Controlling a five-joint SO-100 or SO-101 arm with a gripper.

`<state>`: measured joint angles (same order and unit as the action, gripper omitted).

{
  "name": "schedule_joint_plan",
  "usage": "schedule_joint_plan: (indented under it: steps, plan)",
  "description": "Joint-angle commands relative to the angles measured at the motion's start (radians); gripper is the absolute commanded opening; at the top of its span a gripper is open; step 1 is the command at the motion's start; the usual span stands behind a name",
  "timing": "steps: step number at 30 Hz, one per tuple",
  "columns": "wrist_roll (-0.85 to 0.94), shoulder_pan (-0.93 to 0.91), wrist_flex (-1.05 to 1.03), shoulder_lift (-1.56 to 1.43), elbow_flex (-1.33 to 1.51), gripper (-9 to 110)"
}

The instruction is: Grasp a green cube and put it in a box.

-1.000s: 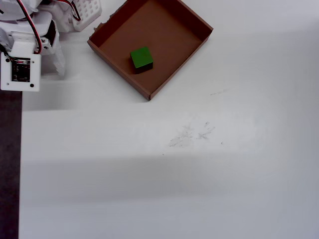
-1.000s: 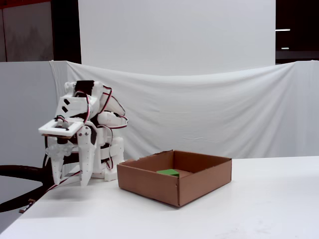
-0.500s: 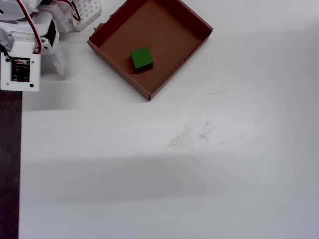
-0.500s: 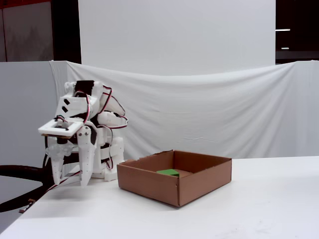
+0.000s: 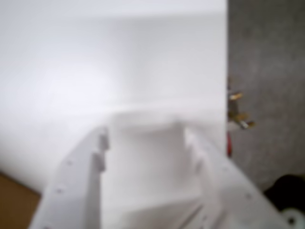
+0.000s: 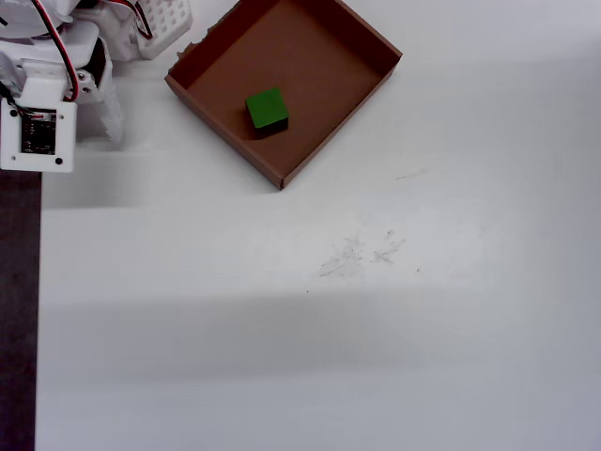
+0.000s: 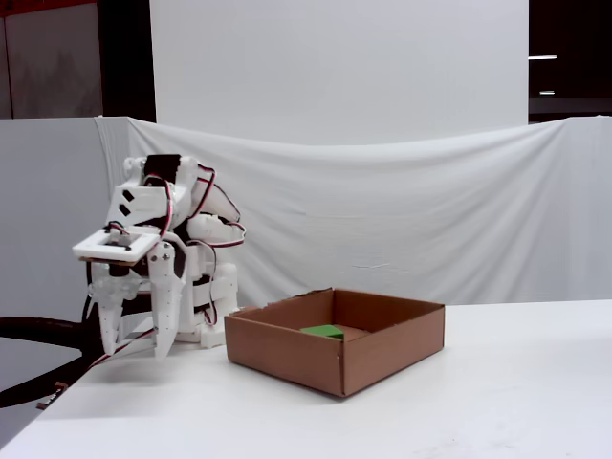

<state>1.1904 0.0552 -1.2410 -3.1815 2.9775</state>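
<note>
The green cube (image 6: 267, 109) lies on the floor of the brown box (image 6: 338, 113), near one wall, and nothing touches it. In the fixed view only the cube's top (image 7: 322, 331) shows over the box wall (image 7: 287, 359). My gripper (image 7: 134, 349) hangs folded at the arm's base, left of the box and apart from it, fingers pointing down at the table. In the wrist view my gripper (image 5: 143, 136) is blurred, with its white jaws apart and only bare white table between them. It holds nothing. The cube is out of the wrist view.
The arm's base and circuit board (image 6: 38, 136) fill the overhead view's top left corner. A dark floor strip (image 6: 19, 310) runs along the table's left edge. White table (image 6: 329, 329) spreads in front of the box. A white cloth backdrop (image 7: 430, 210) hangs behind.
</note>
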Motion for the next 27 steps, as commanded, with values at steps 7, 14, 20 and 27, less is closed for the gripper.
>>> schedule_joint_plan:
  steps: [7,14,20,27]
  plan:
    - [-0.009,0.008,-0.008,-0.002,-0.006,22]
    - [-0.014,0.008,-0.008,-0.002,-0.006,22]
    - [-0.018,0.008,-0.008,-0.002,-0.006,22]
    - [-0.023,0.008,-0.006,-0.002,-0.006,22]
